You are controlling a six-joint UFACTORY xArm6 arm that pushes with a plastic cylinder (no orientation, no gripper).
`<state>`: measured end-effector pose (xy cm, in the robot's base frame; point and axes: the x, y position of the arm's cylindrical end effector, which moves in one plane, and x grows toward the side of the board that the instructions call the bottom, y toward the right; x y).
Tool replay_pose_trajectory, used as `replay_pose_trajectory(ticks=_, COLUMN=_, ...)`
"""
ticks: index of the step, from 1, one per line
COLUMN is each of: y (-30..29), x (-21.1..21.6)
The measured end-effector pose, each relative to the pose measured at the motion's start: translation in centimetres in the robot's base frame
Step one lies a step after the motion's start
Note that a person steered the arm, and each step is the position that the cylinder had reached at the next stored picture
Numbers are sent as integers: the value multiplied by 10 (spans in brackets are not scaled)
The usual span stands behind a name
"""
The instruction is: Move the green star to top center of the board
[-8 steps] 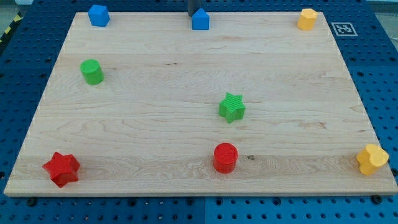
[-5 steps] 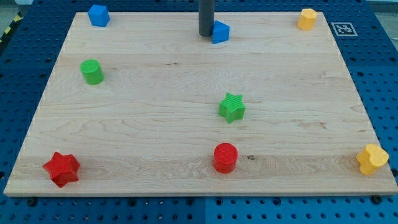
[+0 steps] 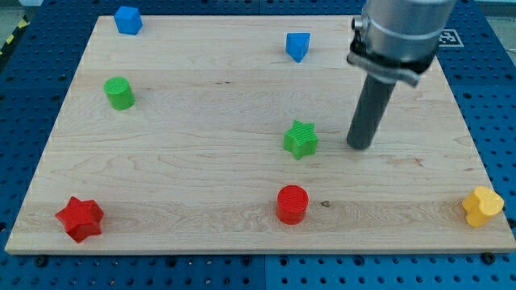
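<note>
The green star (image 3: 301,138) lies on the wooden board (image 3: 201,185), a little right of its middle. My tip (image 3: 359,146) rests on the board just to the star's right, a small gap apart from it. The arm's grey body reaches in from the view's top right and hides the board's top right corner. A blue block (image 3: 297,46) lies near the top centre, above the star.
A blue block (image 3: 127,19) sits at the top left. A green cylinder (image 3: 119,93) is at the left. A red star (image 3: 80,218) is at the bottom left, a red cylinder (image 3: 293,204) below the green star, a yellow block (image 3: 482,206) at the bottom right.
My tip has swept from the top centre down and right to beside the green star. The blue block near the top centre was nudged right and turned. The yellow block at the top right is now hidden.
</note>
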<state>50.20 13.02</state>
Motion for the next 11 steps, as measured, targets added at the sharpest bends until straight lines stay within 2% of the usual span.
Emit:
replay_pose_trajectory(ticks=1, y=-9, x=33)
replay_pose_trajectory(ticks=2, y=-18, x=29)
replay_pose_trajectory(ticks=3, y=-60, x=11)
replay_pose_trajectory(ticks=4, y=-77, x=-7)
replay_pose_trajectory(ticks=6, y=-83, x=-33)
replay_pose_trajectory(ticks=8, y=-120, x=-45)
replay_pose_trajectory(ticks=11, y=-97, x=-67)
